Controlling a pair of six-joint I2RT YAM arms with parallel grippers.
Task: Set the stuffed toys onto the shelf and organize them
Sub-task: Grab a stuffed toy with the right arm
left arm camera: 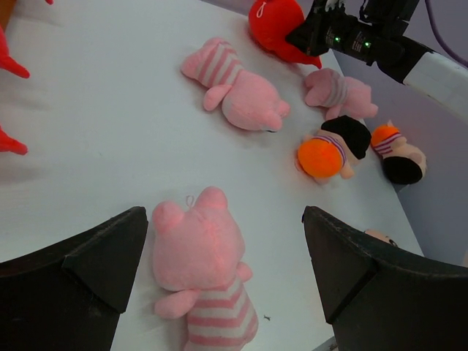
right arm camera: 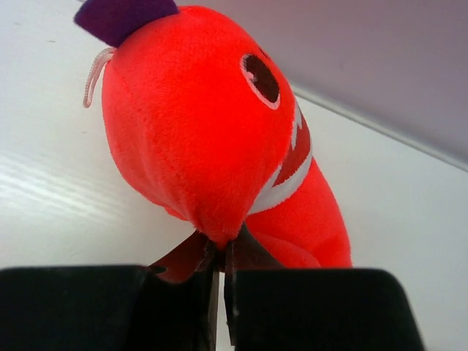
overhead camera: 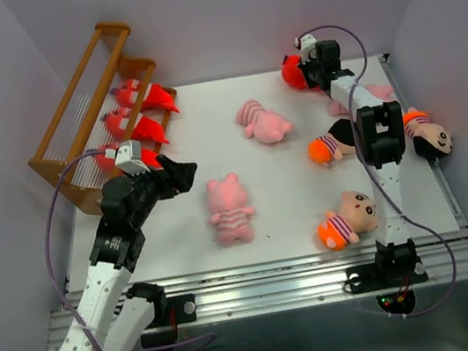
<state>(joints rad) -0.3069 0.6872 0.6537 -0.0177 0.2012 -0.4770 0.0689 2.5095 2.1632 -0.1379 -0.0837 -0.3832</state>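
- Our right gripper (right arm camera: 221,256) is pinched nearly shut on a small fold of plush at the bottom of the red monster (right arm camera: 197,131), which lies at the back edge of the table (overhead camera: 282,195), right of centre. A pinch of fabric makes sense, since the body looks too fat for the jaws.
- Our left gripper (left arm camera: 223,270) is spread fully wide and holds nothing. It hovers over a pink pig (left arm camera: 201,256) near the front middle, so we guess that's the next pick.
- The shelf (overhead camera: 80,102) sits far left with three red monsters (overhead camera: 142,128) on its steps. We reckon this one joins them so the reds stay together.
- The other pigs and the boy dolls (overhead camera: 348,220) lie loose on the table.
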